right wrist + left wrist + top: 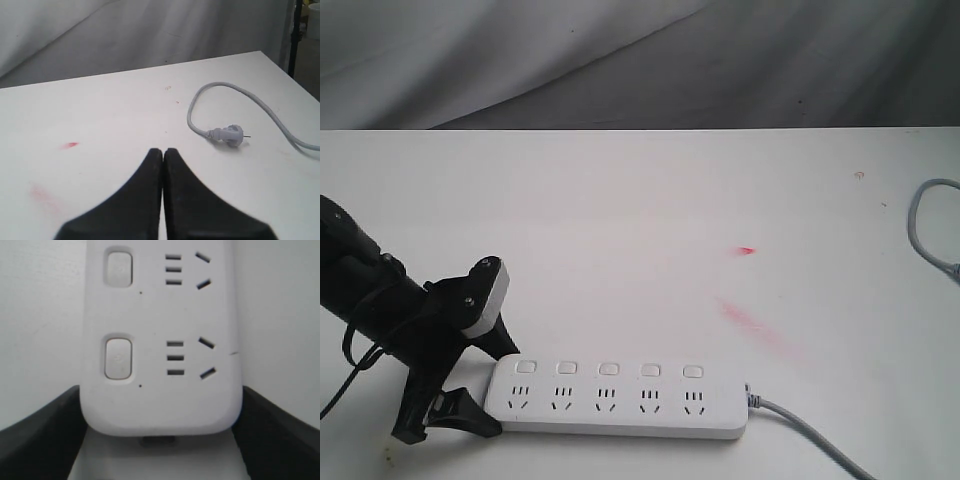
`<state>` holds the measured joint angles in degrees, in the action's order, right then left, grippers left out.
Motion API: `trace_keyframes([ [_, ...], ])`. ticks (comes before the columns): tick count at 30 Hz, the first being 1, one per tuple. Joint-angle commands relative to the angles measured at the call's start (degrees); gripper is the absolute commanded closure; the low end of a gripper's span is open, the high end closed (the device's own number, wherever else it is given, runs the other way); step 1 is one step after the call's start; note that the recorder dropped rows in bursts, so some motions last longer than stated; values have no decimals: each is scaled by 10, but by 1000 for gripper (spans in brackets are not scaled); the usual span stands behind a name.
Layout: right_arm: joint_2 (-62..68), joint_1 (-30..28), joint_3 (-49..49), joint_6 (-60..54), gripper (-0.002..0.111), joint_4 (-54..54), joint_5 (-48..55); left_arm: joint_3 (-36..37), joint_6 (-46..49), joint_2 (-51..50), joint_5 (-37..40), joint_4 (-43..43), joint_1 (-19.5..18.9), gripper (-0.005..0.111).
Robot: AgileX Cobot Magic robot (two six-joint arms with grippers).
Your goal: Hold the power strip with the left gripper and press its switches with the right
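Observation:
The white power strip (620,395) lies flat near the table's front edge, sockets up. Its row of switches (609,368) runs along the far side. My left gripper (498,388) is shut on the strip's left end, one black finger on each long side. In the left wrist view the strip (160,340) fills the gap between the fingers (45,435), and two switches (118,358) show. My right gripper (163,152) is shut and empty, hanging over bare table away from the strip. It does not show in the exterior view.
The strip's grey cord (810,425) leaves its right end toward the front right. A grey cable loop (930,225) lies at the right edge, ending in a plug (230,134). Red smears (750,320) mark the white table (640,200). A grey cloth hangs behind.

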<state>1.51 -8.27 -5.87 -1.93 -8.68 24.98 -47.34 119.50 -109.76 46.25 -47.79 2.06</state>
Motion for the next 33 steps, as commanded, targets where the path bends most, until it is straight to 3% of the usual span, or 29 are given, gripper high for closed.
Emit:
trace_keyframes([
  [1, -15, -5, 30, 1, 108, 6, -8, 5, -5, -3, -26, 22, 2, 44],
  [33, -15, -5, 59, -1, 108, 32, -44, 5, -6, -3, -26, 22, 2, 44],
])
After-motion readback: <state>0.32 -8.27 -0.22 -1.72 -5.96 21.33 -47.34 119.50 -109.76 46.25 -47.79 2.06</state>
